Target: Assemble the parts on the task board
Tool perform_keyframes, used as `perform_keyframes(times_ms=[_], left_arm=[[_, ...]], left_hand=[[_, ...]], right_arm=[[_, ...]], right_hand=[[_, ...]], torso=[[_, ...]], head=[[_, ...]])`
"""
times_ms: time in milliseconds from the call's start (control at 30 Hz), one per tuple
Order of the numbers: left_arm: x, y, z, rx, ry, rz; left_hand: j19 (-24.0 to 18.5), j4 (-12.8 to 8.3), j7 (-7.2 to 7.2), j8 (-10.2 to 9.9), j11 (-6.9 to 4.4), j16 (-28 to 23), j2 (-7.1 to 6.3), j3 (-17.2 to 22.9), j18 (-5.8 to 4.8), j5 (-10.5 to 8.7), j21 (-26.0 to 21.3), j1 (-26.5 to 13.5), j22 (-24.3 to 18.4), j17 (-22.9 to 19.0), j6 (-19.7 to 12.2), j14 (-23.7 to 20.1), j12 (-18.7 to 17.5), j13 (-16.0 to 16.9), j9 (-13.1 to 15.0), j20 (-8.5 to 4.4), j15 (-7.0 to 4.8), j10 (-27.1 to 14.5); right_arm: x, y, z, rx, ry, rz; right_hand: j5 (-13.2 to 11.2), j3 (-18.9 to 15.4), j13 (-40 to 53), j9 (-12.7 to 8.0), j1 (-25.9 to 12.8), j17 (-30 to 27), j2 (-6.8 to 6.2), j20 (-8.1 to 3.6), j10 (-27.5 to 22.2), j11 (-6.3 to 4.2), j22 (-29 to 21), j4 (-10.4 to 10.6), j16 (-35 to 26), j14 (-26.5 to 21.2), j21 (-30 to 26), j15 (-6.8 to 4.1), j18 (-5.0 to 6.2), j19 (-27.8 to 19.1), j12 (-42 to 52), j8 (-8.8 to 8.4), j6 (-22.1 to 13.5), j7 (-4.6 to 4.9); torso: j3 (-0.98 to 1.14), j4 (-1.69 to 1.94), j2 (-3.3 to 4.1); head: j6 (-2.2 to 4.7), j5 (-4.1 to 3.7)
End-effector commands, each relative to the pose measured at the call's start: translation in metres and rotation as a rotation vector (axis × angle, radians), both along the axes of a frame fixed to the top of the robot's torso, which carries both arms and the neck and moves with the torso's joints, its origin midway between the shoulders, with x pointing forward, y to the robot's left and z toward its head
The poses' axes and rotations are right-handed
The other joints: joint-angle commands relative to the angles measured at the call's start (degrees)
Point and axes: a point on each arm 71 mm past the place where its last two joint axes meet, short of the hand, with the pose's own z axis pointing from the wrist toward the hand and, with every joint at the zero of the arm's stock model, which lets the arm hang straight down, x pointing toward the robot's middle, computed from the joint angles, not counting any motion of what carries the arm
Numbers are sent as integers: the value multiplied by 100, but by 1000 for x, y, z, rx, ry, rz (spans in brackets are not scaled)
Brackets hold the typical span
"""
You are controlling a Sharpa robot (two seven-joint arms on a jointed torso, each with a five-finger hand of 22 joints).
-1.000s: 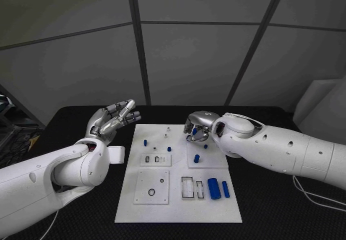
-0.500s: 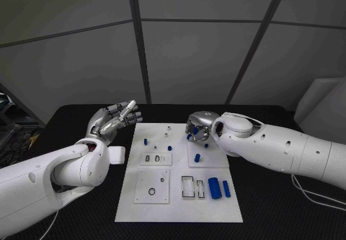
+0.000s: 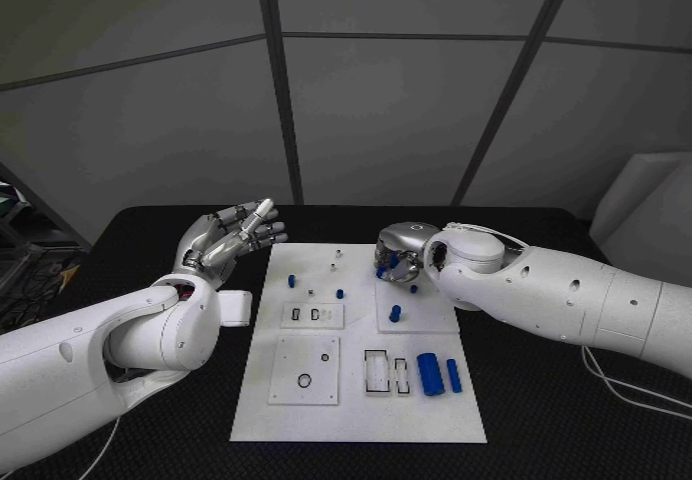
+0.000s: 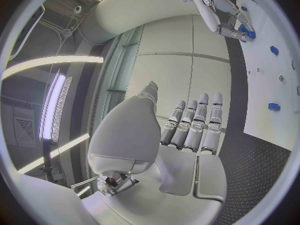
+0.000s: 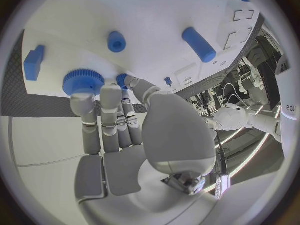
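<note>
We judged the main risk to lie at the far right of the board [image 3: 361, 415], where the right hand [image 3: 400, 255] worked over a blue gear [image 5: 82, 81]. Its fingertips [image 5: 81, 101] lay right at the gear's toothed rim, with a second small blue part [image 5: 122, 79] showing just past them. Whether the fingers truly gripped the gear or merely touched it, we could not tell. If the hold was only a fingertip contact, the gear could tip or slide as the hand moved, and it might then jam on its seat or roll off among the neighbouring pegs [image 5: 116, 41]. A long blue pin [image 5: 199, 44] stood close by, and a careless sweep of the fingers could knock it.

The right arm reached in from the side, wrist bent down, fingers curled together and pointing at the board.

The left hand [image 3: 227, 238] was raised off the bench [image 3: 144, 250] beside the board's left edge, palm sideways, fingers [image 4: 194, 127] straight and slightly spread, holding nothing. It was well apart from the parts, so we saw little danger there.

Two blue cylinders [image 3: 428, 376] lay loose near the board's front right, beside an empty slot [image 3: 375, 371].
</note>
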Motion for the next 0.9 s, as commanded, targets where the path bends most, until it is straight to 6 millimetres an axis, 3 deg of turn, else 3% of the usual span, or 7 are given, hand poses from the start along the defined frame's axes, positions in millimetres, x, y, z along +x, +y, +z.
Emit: perform_keyframes(times_ms=[33, 267, 333, 533, 700, 900], left_arm=[[-1, -2, 2, -4, -9, -18], [-1, -2, 2, -4, -9, -18], [-1, -2, 2, -4, -9, -18], [-1, 0, 2, -2, -8, -15], [1, 2, 1, 0, -7, -9], [2, 4, 1, 4, -7, -1]], left_hand=[[41, -39, 469, 6, -4, 40, 46, -3, 180, -17, 34, 4, 9, 6, 40, 42, 17, 6, 9, -1, 12, 33], [44, -41, 469, 6, -4, 40, 48, -4, 181, -18, 36, 5, 9, 5, 44, 45, 17, 6, 9, -1, 12, 37], [44, -41, 469, 6, -4, 40, 48, -4, 181, -18, 36, 5, 9, 5, 44, 45, 17, 6, 9, -1, 12, 37], [46, -44, 468, 5, -4, 40, 49, -3, 181, -18, 38, 7, 9, 5, 44, 46, 17, 6, 9, -1, 11, 38], [47, -46, 468, 5, -5, 40, 50, -3, 182, -18, 39, 8, 10, 5, 41, 48, 17, 6, 9, -1, 11, 39], [47, -50, 468, 5, -5, 39, 51, -3, 181, -18, 39, 11, 9, 4, 50, 49, 17, 6, 9, -1, 11, 49]], right_arm=[[1, 2, 1, -8, 4, 13], [3, 3, 1, 4, -4, 15], [3, 4, 1, 8, -9, 12], [3, 5, 5, 47, -57, 6], [0, 8, 13, 110, -120, 12], [3, 16, 20, 161, -172, 7]], right_hand=[[-41, 79, 7, 11, 26, 199, 27, 0, 102, -12, 177, 28, 199, 97, 122, -4, -74, 106, 41, 30, 86, -17], [-109, 184, 11, 24, 30, 571, 73, -18, 263, -49, 528, 84, 574, 140, 360, -30, -133, 278, 56, 63, 215, -40], [-246, 245, 13, 28, 62, 710, 105, -29, 324, -62, 672, 90, 719, 151, 458, -43, -157, 349, 56, 75, 270, -53], [-327, 379, 27, 40, 152, 914, 145, -44, 448, -86, 856, 64, 939, 157, 591, -56, -186, 430, 68, 109, 386, -47], [-314, 442, 35, 45, 185, 1040, 132, -53, 516, -96, 979, 42, 1073, 156, 676, -62, -206, 480, 68, 128, 448, -48], [-266, 494, 34, 41, 196, 1154, 108, -53, 527, -92, 1078, 28, 1191, 159, 745, -59, -223, 521, 45, 119, 455, -42]], torso=[[-5, 2, 9], [-4, 1, 18], [-5, -1, 20], [-11, -31, 14], [-4, -45, 9], [-10, -11, 15]], head=[[-6, 0], [-9, 8], [-10, 9], [4, 15], [9, 42], [48, 51]])
